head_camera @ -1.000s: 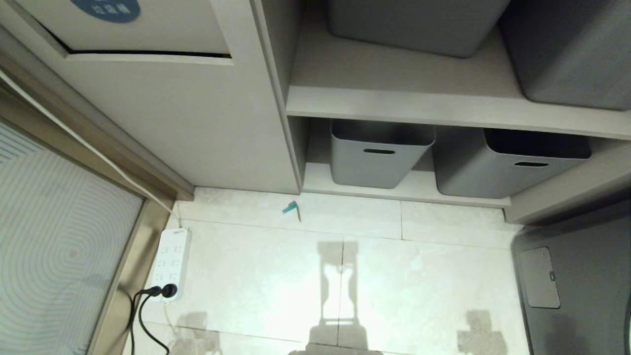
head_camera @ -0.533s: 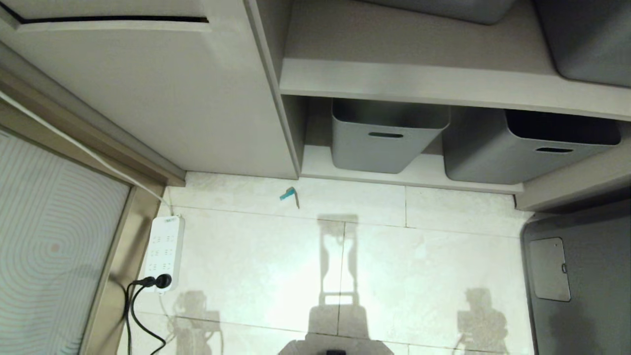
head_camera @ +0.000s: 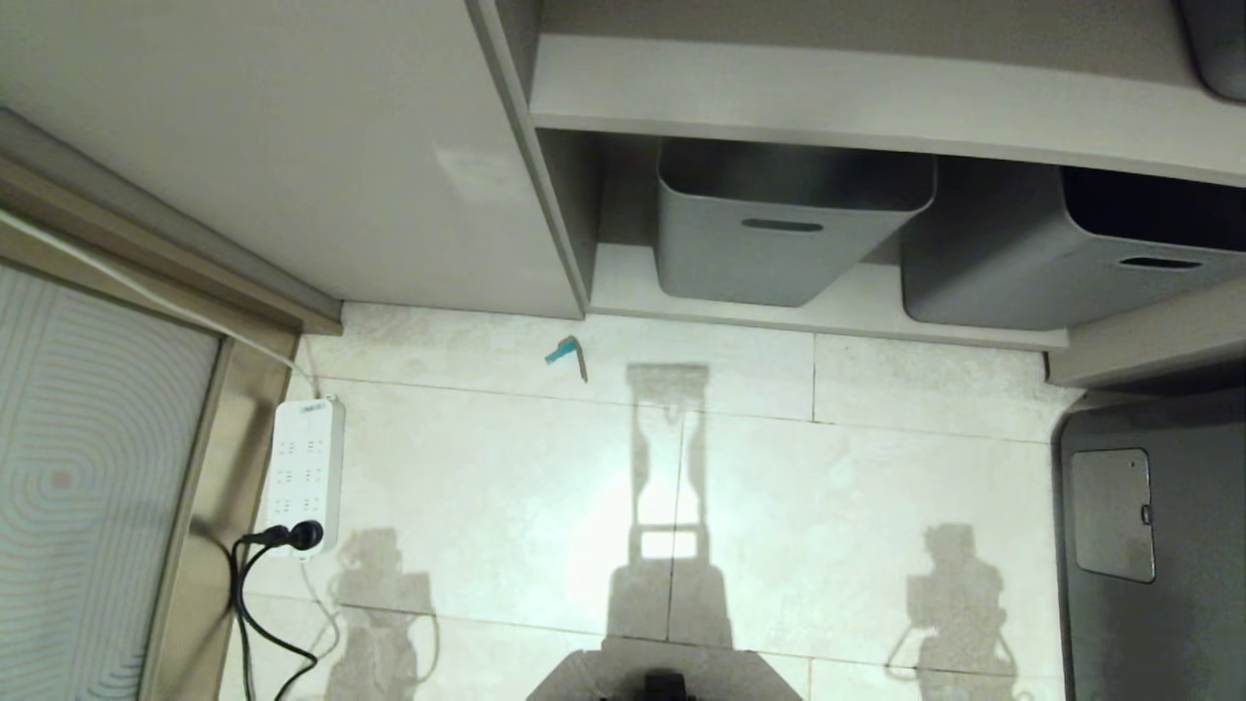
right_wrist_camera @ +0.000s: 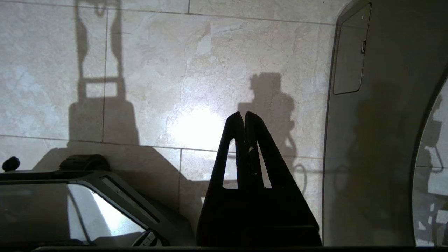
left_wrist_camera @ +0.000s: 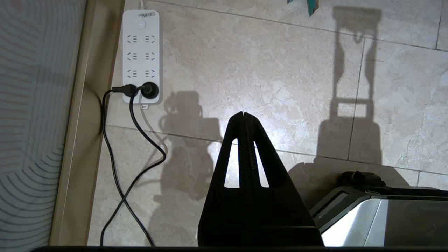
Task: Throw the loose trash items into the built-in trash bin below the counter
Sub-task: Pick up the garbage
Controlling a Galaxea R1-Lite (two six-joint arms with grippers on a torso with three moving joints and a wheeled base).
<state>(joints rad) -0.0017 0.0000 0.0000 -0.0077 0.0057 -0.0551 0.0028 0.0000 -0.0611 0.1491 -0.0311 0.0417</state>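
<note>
One loose trash item, a small turquoise and tan scrap, lies on the pale floor tiles just in front of the cabinet's foot. Its tip also shows at the edge of the left wrist view as the scrap. The beige cabinet panel of the built-in trash bin fills the upper left; its flap is out of view. The counter is out of view. Neither arm shows in the head view. My left gripper hangs shut and empty over the floor, well short of the scrap. My right gripper is shut and empty too.
A white power strip with a black plug and cable lies by the left door frame. Two grey tubs stand on the low shelf. A grey unit with a hatch stands at the right. My base is at the bottom edge.
The whole head view has tilted downward: the cabinet, tubs and scrap slid up the picture and the bin's flap left the top. Nothing on the floor moved.
</note>
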